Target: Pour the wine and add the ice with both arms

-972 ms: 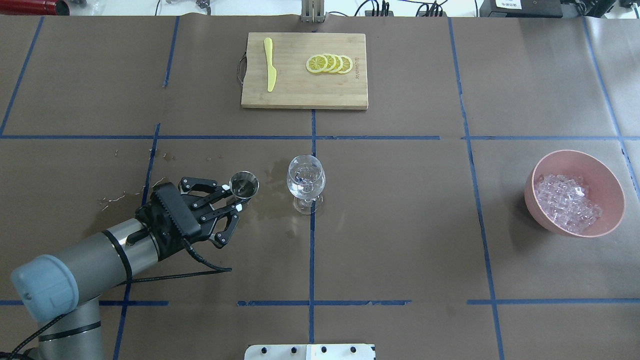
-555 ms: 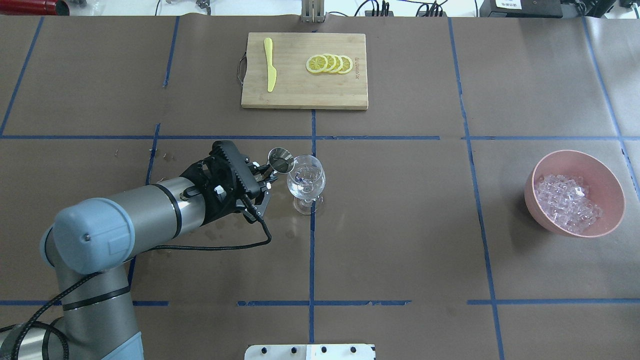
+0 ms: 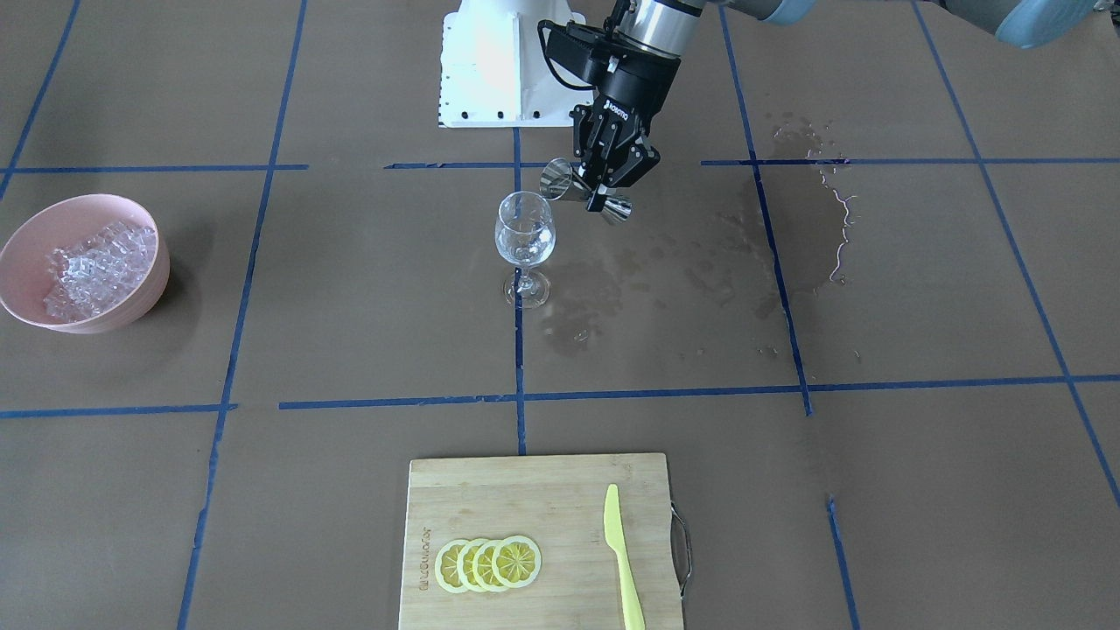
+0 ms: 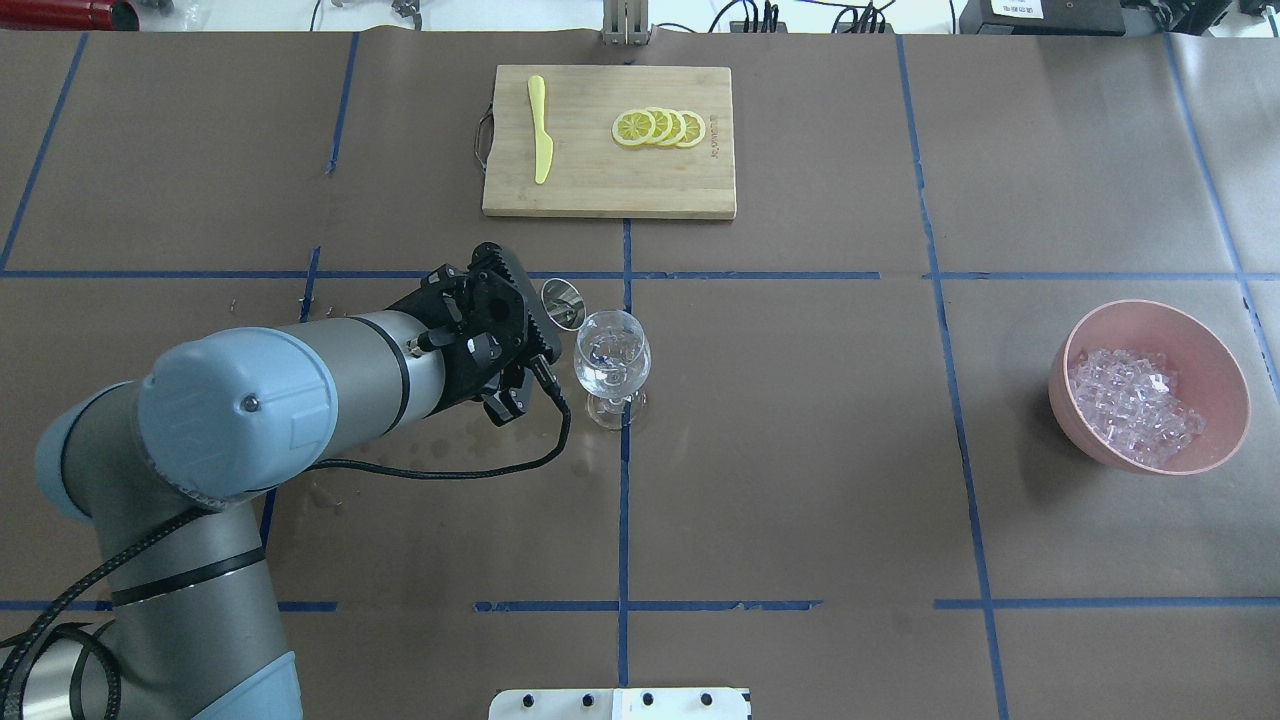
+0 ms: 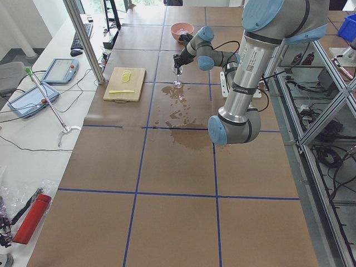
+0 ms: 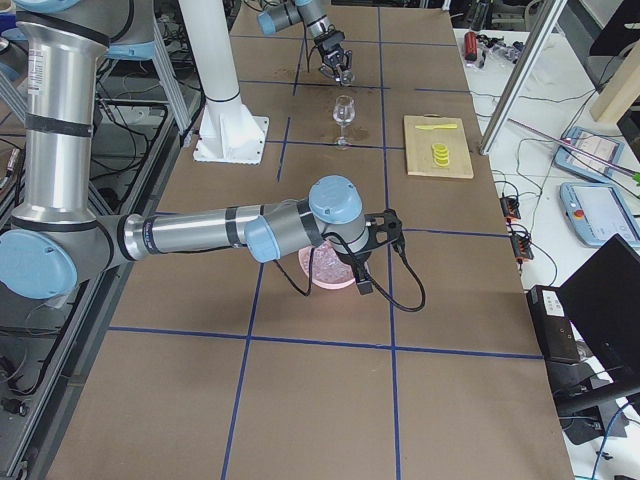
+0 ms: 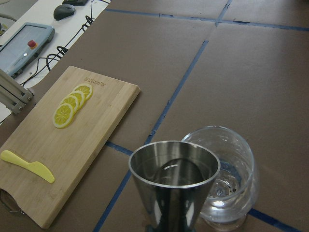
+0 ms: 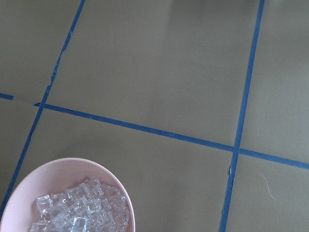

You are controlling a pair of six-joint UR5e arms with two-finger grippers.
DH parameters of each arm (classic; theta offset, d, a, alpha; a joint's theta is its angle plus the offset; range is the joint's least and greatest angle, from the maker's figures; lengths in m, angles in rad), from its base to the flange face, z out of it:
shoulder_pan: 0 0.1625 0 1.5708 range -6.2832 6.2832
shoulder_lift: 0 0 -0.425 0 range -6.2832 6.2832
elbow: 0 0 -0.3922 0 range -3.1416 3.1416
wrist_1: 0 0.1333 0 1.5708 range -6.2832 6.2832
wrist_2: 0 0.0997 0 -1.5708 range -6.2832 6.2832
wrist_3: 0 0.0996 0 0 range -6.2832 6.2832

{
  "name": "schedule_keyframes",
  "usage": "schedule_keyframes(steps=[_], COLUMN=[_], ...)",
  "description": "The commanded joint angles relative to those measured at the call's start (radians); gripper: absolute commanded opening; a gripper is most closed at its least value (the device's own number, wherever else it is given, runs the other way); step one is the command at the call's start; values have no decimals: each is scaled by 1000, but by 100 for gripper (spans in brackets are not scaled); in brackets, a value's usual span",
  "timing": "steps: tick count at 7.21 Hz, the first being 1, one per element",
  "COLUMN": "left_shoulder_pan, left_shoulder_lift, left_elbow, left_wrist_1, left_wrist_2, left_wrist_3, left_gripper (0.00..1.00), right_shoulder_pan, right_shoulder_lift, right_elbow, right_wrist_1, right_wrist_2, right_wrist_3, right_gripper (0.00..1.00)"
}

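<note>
My left gripper [image 4: 535, 330] is shut on a steel jigger [image 4: 563, 303] and holds it tipped on its side, its mouth toward the rim of the wine glass [image 4: 612, 362]. The front view shows the jigger [image 3: 584, 194] just above and beside the glass [image 3: 525, 234]. In the left wrist view the jigger [image 7: 174, 181] is right against the glass [image 7: 227, 179], which holds a little clear wine at its bottom. The ice [image 4: 1135, 405] lies heaped in a pink bowl [image 4: 1232, 365] at the right. My right gripper [image 6: 368, 262] shows only in the exterior right view, by the bowl; it is open.
A wooden cutting board [image 4: 600, 190] at the far middle carries lemon slices [image 4: 660, 127] and a yellow knife [image 4: 540, 130]. Dark wet stains [image 3: 787, 219] spread on the brown paper on my left side. The white pedestal base [image 3: 490, 61] is at the near edge.
My left arm slightly raised the jigger it already held in the air left of the glass, carried it right and forward to the glass rim, and tipped it over toward the glass.
</note>
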Motion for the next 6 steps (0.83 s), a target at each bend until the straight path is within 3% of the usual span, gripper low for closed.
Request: schedule_keyframes(steps=[1,5,6], left_shoulder_pan=[-1,7,7], left_shoulder_lift=[-122,-152,-197], left_elbow=[-11,55,58], left_wrist_1=[272,324,397], left_wrist_2=[-1,6,9], left_wrist_3=[42,59,115], left_gripper=[0,0,0], right_shoulder_pan=[0,0,0], right_shoulder_lift=[-1,-4,-4], right_elbow=[0,0,0], right_wrist_1=[0,0,0], right_wrist_2=[0,0,0], right_wrist_3=[1,1,1], right_gripper=[100,100,100])
